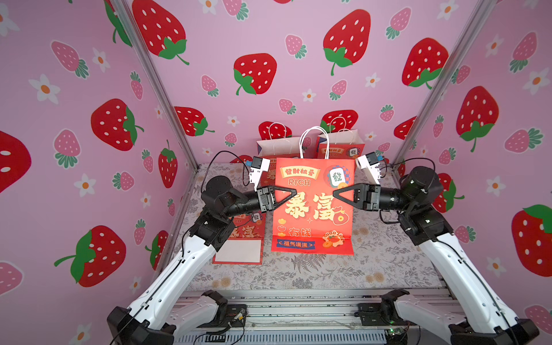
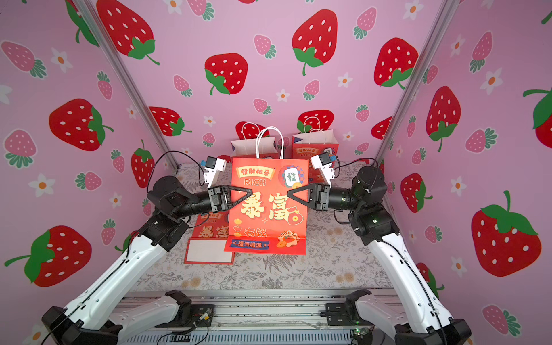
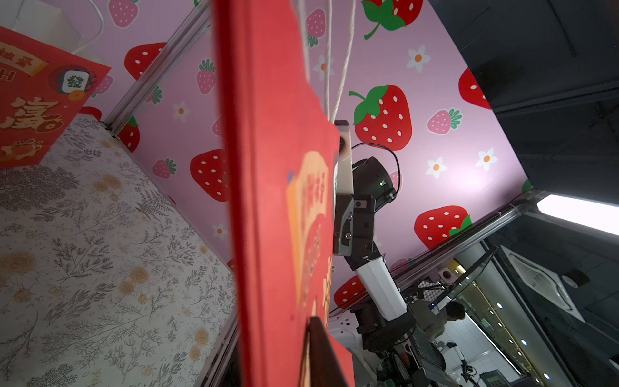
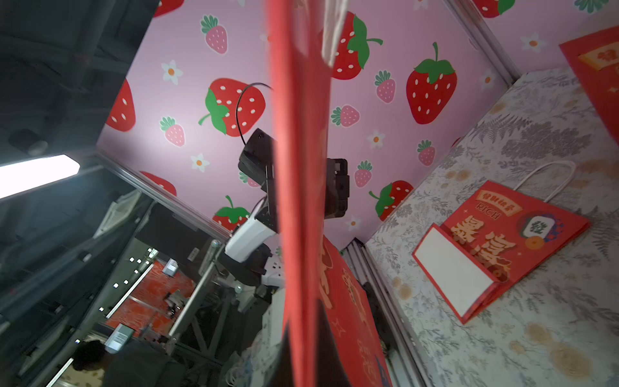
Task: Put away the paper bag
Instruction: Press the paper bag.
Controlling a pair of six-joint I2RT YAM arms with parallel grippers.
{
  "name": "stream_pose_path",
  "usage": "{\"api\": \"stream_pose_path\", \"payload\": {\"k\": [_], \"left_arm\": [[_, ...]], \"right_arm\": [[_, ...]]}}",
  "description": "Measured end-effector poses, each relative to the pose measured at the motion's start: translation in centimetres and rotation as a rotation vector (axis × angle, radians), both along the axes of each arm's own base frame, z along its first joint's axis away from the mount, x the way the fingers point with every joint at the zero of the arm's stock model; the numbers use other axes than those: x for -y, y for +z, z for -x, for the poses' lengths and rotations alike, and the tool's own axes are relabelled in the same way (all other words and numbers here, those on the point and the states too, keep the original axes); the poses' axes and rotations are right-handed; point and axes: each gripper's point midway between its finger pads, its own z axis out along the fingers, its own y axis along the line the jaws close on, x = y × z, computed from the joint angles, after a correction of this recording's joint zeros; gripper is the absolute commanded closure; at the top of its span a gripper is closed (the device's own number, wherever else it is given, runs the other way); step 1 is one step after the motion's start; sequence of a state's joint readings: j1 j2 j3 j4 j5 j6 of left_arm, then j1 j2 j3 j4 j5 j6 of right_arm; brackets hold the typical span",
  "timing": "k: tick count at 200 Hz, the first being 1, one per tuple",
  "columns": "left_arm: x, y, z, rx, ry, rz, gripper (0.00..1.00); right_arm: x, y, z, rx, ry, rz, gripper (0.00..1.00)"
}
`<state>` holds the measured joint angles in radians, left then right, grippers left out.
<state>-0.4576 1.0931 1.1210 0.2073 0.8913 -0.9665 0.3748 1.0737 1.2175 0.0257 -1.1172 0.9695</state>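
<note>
The red paper bag (image 1: 312,209) (image 2: 268,206), pressed flat with white cord handles on top and its base flap folded up, hangs upright over the middle of the table in both top views. My left gripper (image 1: 293,193) (image 2: 250,191) is shut on its left edge. My right gripper (image 1: 335,194) (image 2: 288,194) is shut on its right edge. In the left wrist view one dark finger (image 3: 323,355) lies on the bag's printed face (image 3: 278,201). The right wrist view shows dark fingers (image 4: 330,348) on both sides of the bag's edge (image 4: 301,201).
A second flattened red bag (image 1: 240,239) (image 4: 495,248) lies on the floral table (image 1: 373,263) under my left arm. Two open bags (image 1: 277,146) (image 1: 340,143) stand at the back wall. Strawberry-print walls close in the sides and back.
</note>
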Motion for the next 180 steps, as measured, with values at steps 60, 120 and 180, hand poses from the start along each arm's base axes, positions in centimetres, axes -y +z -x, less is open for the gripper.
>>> {"api": "stream_pose_path", "payload": {"k": [60, 120, 180], "left_arm": [[-0.3, -1.0, 0.2, -0.050, 0.000, -0.017, 0.38], [-0.3, -2.2, 1.4, -0.086, -0.019, -0.023, 0.40], [0.0, -3.3, 1.2, -0.103, -0.022, -0.040, 1.00]], "right_arm": [[-0.6, -0.6, -2.0, -0.078, 0.000, 0.011, 1.00], [-0.5, -0.4, -2.5, -0.088, -0.022, 0.006, 1.00], [-0.4, 0.0, -2.7, -0.089, -0.027, -0.014, 1.00]]}}
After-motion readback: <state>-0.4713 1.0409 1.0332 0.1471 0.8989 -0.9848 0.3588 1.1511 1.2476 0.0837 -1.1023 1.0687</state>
